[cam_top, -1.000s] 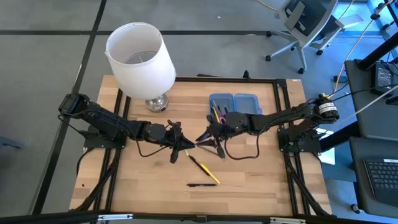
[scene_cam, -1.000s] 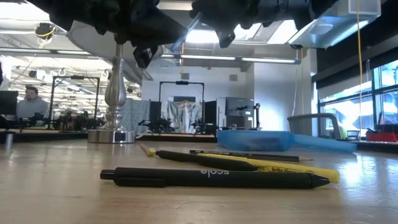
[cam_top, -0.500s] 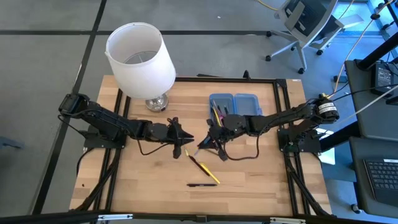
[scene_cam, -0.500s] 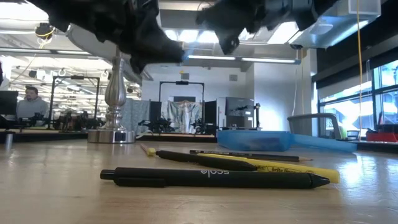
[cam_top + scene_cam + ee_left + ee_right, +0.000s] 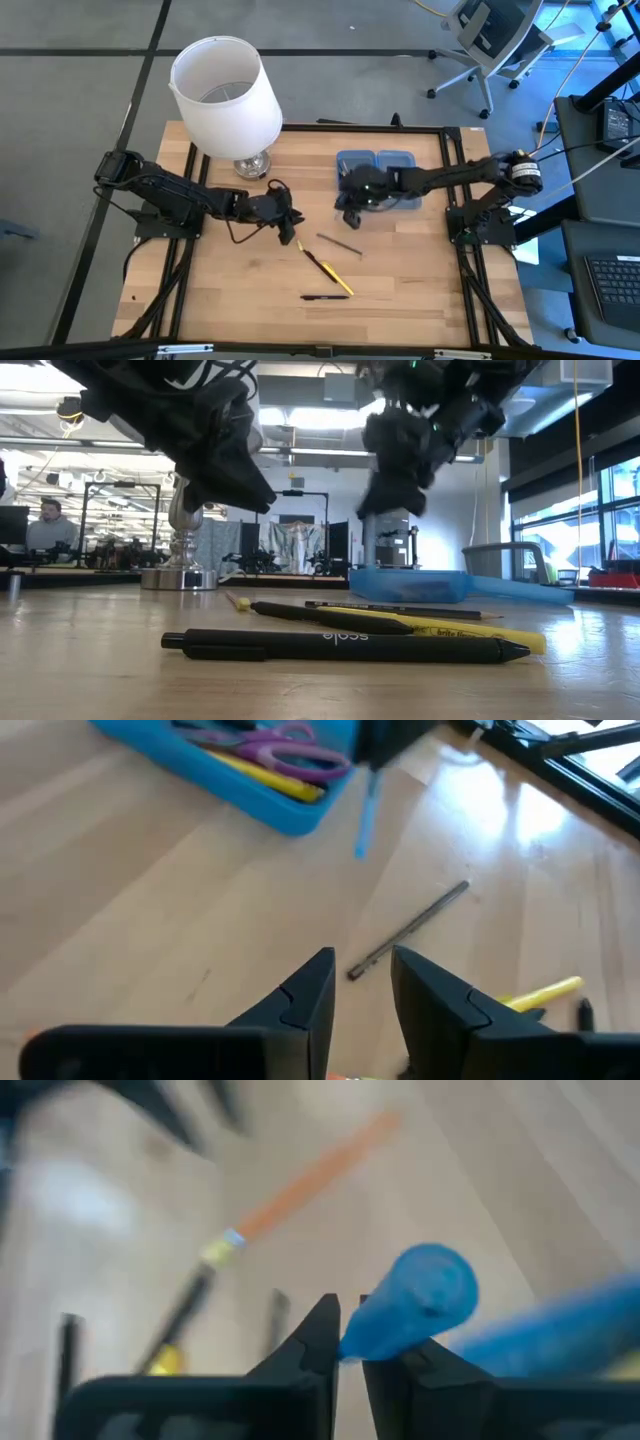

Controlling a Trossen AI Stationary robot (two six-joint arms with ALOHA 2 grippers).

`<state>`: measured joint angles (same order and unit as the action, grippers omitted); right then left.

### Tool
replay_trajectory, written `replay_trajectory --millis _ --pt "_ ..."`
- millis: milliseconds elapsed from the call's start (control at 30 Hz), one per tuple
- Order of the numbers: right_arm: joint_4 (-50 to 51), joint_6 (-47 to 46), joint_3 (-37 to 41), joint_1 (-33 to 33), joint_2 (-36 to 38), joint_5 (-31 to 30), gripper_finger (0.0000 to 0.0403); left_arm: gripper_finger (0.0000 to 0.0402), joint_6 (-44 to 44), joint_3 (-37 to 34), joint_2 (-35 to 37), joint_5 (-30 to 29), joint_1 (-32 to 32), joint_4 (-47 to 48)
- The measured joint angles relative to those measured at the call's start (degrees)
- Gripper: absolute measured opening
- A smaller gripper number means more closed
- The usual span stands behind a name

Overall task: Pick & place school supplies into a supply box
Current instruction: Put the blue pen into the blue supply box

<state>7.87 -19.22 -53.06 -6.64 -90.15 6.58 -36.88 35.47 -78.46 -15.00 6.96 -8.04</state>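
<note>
The blue supply box [image 5: 400, 160] lies open at the table's far right; purple scissors [image 5: 290, 750] and a yellow pen [image 5: 262, 777] lie in its left half. My right gripper [image 5: 348, 208] hovers at the box's near edge, shut on a blue pen [image 5: 365, 820]. My left gripper [image 5: 295, 217] hangs open [image 5: 362, 982] over the table's middle and holds nothing. A grey pencil [image 5: 340, 243], a black-and-yellow pen [image 5: 328, 270] and a black pen [image 5: 325, 297] lie flat on the wood. An orange pencil [image 5: 310, 1175] lies there too. My right gripper pinches the blue pen between its two fingers near the pen's upper end [image 5: 420, 1300]. The fingers come from above. The pen hangs below them, nearly upright, its lower tip [image 5: 360, 852] clear of the table just in front of the box's near wall [image 5: 270, 810].
A white lampshade [image 5: 225, 90] on a metal base [image 5: 180, 575] stands at the far left of the table. A black frame rail [image 5: 447, 180] runs beside the box. Bare wood lies on the near left. A person sits far behind the table [image 5: 45, 525].
The blue pen stretched between both grippers over the table's middle a second ago. My right gripper has carried it toward the far right edge, up to the box, and tipped it upright. My left gripper has drawn back a little toward the far left.
</note>
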Motion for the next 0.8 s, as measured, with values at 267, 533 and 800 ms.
replay_trajectory --millis 267,533,800 --pt "14.4 -0.2 -4.4 -8.5 0.0 4.8 0.0036 0.0095 -4.6 0.0 0.0 1.8 0.0 0.2" --pt "26.1 1.6 -10.9 -15.5 0.0 3.3 0.0035 0.0095 -7.6 0.0 0.0 2.7 0.0 0.2" --pt "28.1 1.8 -13.3 -18.0 0.0 2.9 0.0035 0.0095 -9.1 0.0 0.0 4.3 0.0 0.2"
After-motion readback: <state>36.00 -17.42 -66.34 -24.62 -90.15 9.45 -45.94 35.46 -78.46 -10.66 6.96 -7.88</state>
